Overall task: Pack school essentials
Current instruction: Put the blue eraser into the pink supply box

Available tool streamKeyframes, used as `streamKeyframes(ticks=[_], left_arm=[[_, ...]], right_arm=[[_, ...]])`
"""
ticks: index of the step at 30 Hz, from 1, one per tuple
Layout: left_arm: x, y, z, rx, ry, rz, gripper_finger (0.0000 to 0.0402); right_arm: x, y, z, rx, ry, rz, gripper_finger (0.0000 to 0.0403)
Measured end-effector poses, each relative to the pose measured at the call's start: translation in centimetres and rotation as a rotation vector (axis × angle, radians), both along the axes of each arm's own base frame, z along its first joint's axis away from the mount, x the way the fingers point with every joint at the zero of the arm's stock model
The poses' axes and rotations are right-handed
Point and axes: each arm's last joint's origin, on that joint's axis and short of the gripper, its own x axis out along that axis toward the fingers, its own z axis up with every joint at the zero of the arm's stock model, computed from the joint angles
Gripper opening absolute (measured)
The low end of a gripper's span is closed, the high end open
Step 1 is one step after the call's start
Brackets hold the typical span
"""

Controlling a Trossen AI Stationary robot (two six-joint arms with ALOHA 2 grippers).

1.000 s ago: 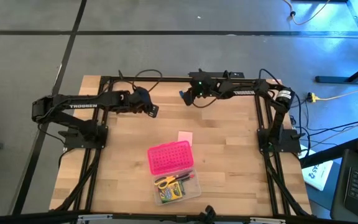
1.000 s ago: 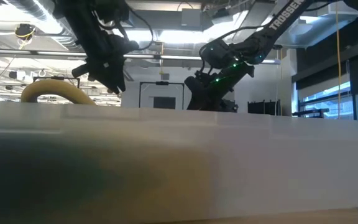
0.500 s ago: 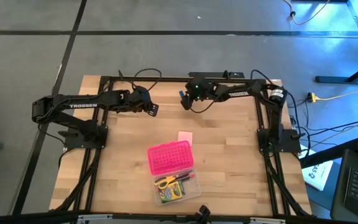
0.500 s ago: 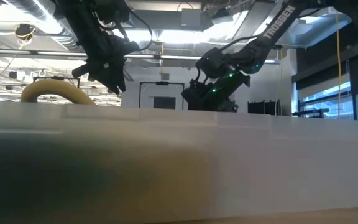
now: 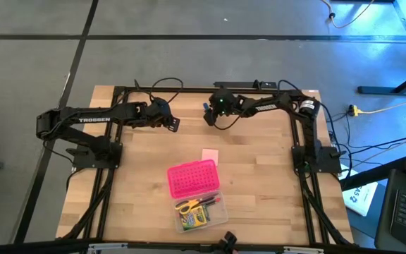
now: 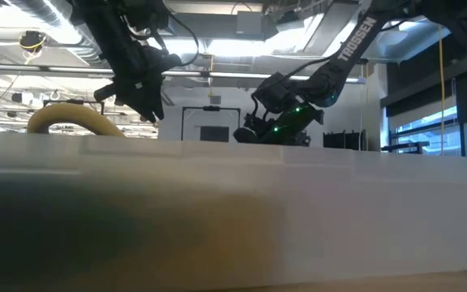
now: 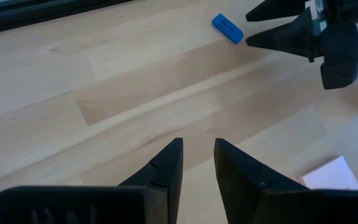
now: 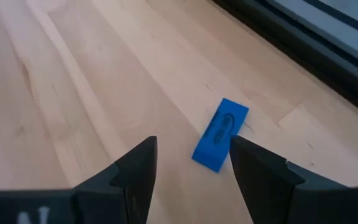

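Note:
A tiny blue piece (image 8: 220,134) lies flat on the wood near the table's far edge (image 5: 206,108). My right gripper (image 8: 192,155) hangs open just above it, one finger on each side, touching nothing. My left gripper (image 7: 197,163) hovers over bare wood to the left of it (image 5: 173,125), its fingers a narrow gap apart. A pale pink square pad (image 5: 209,155) lies flat at mid-table. In the clear half (image 5: 201,209) of the bright pink dotted box (image 5: 192,178) lie yellow-handled scissors, a yellow-green crayon box and thin pens.
The open pink box sits toward the near edge, with bare wood to its left and right. A black frame rail (image 5: 189,88) and cables run along the far edge behind both grippers. The left wrist view shows the right gripper (image 7: 303,34) close to the blue piece (image 7: 227,29).
My right gripper has come down and shifted a little toward the table's left, nearer the blue piece, while its arm has moved away from the far rail. My left arm and all the objects have stayed put.

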Motion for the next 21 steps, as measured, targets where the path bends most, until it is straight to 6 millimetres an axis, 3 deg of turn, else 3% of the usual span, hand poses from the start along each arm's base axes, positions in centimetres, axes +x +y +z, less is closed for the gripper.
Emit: streamKeyframes(ticks=[15, 21], left_arm=[[0.0, 0.0, 0.0, 0.003, 0.001, 0.002, 0.0085], [0.0, 0.0, 0.0, 0.003, 0.001, 0.002, 0.0085]], right_arm=[[0.3, -0.3, -0.3, -0.03, -0.019, -0.033, 0.0204], [1.7, -1.2, 2.5, 0.042, 0.098, -0.023, 0.0204]])
